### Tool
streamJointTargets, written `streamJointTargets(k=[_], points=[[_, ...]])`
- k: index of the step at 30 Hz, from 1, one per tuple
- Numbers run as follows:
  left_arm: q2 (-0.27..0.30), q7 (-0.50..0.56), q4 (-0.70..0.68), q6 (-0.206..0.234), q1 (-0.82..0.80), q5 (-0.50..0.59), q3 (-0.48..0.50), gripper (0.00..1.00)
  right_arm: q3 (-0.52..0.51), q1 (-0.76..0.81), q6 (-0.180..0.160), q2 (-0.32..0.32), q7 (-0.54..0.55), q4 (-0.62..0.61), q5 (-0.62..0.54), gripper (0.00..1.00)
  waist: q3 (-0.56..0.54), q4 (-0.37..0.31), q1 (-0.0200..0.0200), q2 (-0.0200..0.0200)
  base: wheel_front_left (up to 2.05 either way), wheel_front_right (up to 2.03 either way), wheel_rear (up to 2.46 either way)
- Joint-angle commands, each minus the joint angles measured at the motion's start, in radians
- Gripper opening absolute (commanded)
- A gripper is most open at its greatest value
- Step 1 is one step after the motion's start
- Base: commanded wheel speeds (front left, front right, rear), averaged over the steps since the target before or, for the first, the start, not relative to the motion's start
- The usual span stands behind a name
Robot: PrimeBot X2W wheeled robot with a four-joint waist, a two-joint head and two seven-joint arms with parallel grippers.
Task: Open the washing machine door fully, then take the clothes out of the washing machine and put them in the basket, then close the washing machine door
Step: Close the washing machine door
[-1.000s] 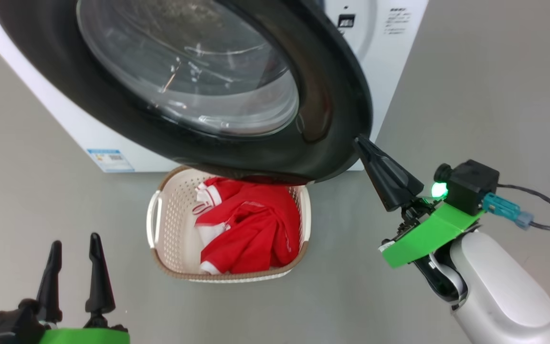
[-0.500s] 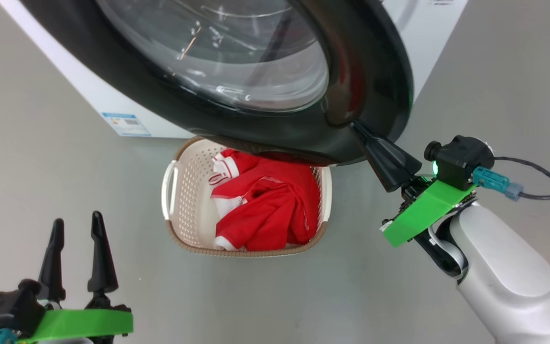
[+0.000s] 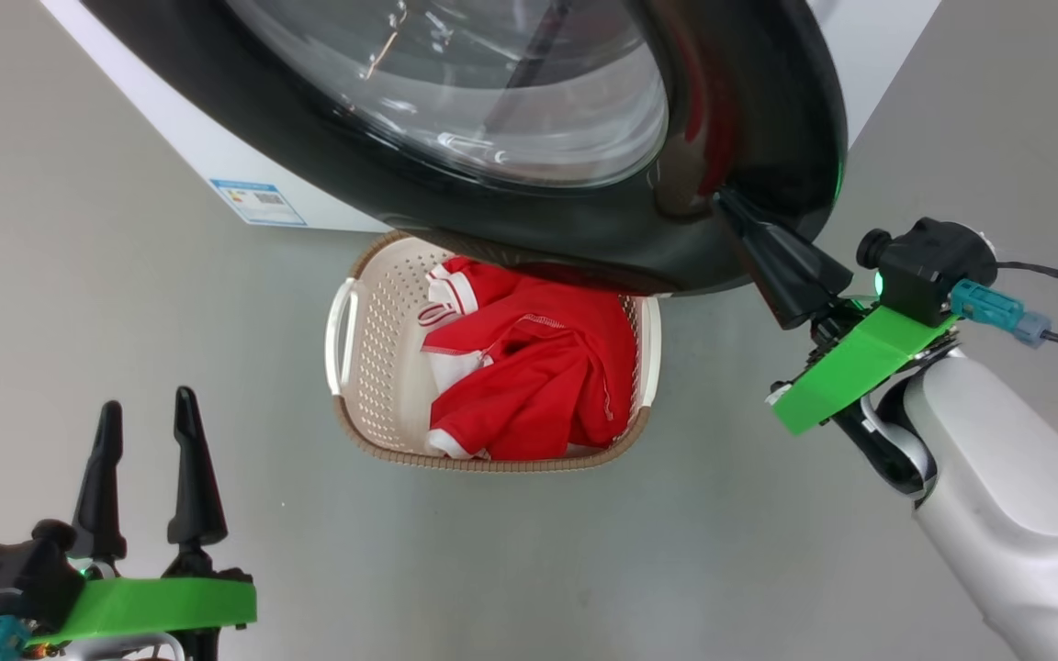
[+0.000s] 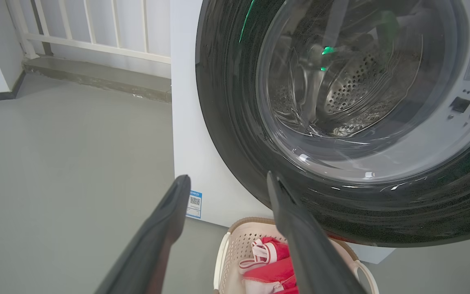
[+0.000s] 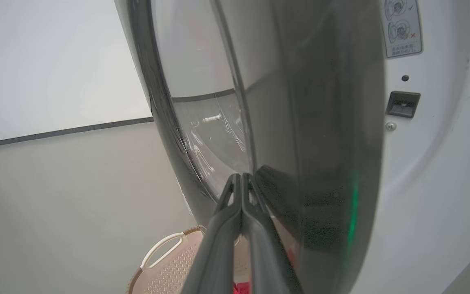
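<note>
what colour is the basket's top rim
Brown, woven-look, on the cream perforated plastic basket; best in head view.

Soft, even brightness is filling my views, glare and a green glint are streaking the glossy washing machine door (image 3: pixel 759 110), and my close fingers (image 4: pixel 153 245) are blurring out of focus.

Your head camera looks steeply down from above: the door (image 3: pixel 749 138) crowds the top from 10 to 2 o'clock, and the basket (image 3: pixel 382 367) sits dead centre. Your left wrist camera sits low and well back, facing the washer (image 4: pixel 186 122) front, with the door at 2 o'clock and the basket at 6. Your right wrist camera is very near the door's edge, looking along it, basket at 7. All three share the door and basket.
</note>
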Motion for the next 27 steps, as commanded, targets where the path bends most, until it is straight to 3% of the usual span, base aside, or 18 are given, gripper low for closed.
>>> streamJointTargets(k=[1, 27], points=[[0.016, -0.008, -0.02, -0.006, -0.019, -0.008, 0.032, 1.0, -0.001, -0.012, 0.001, -0.005, -0.005, -0.014, -0.014, 0.0, 0.007, 0.004, 0.0, -0.0001, 0.0, 0.0, 0.0], [0.016, -0.008, -0.02, -0.008, -0.049, -0.023, 0.015, 1.0, -0.034, -0.321, 0.001, -0.136, -0.005, 0.167, 0.026, 0.0, 0.106, 0.089, 0.0, -0.0001, 0.0, 0.0, 0.0]])
